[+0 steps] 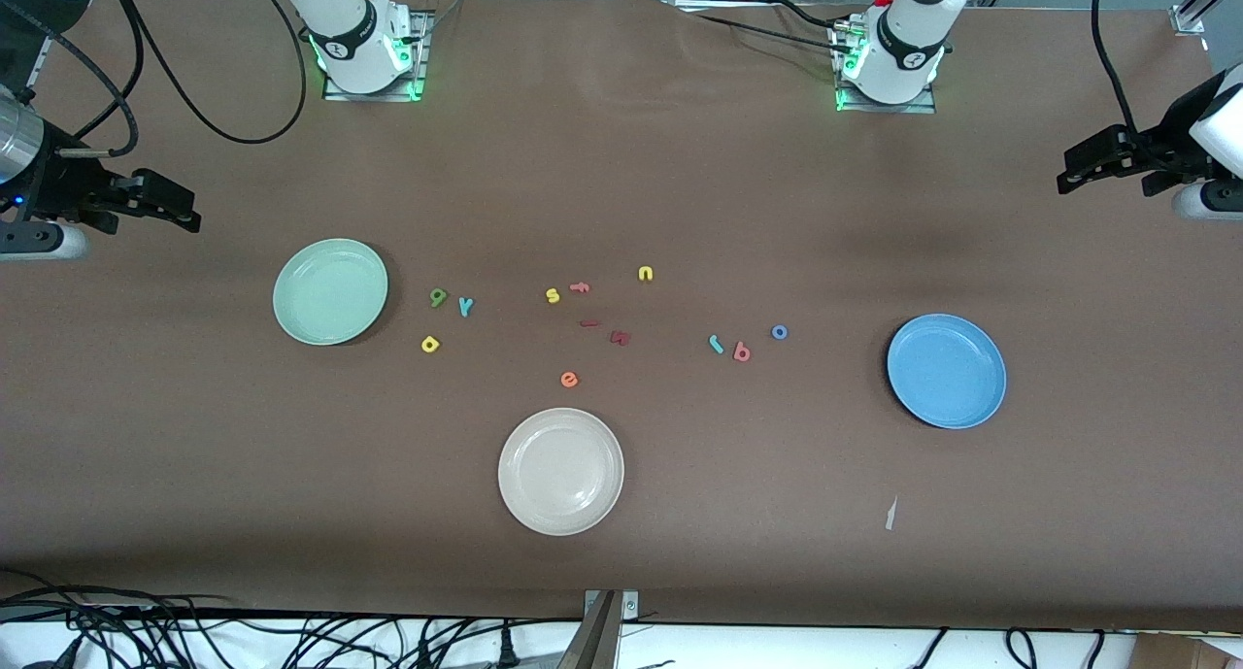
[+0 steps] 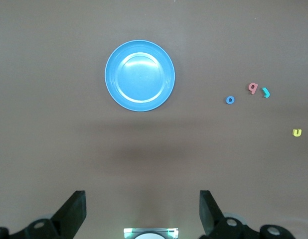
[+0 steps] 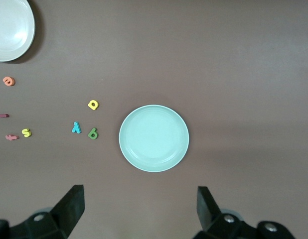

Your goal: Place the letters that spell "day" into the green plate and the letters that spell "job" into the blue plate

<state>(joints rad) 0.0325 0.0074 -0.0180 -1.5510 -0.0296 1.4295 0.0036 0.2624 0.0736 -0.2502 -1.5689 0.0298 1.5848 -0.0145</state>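
Brown table (image 1: pixel 621 164) carries green plate (image 1: pixel 330 291) toward the right arm's end, blue plate (image 1: pixel 946 370) toward the left arm's end, both bare. Left gripper (image 1: pixel 1107 159) and right gripper (image 1: pixel 160 206) wait off each end, jaws wide, holding nothing. Green d (image 1: pixel 430 344), yellow a (image 1: pixel 438 298), teal y (image 1: pixel 465 306) lie just beside green plate; teal j (image 1: pixel 716 344), salmon b (image 1: pixel 742 352), blue o (image 1: pixel 779 332) lie near blue plate.

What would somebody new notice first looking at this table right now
Three round plates stand out on the brown table: the green plate toward the right arm's end, the blue plate toward the left arm's end, and a cream-white plate between them, nearest the front camera. Tiny coloured foam letters lie scattered between the green and blue plates, none on a plate. The left gripper and right gripper wait open over the table's ends.
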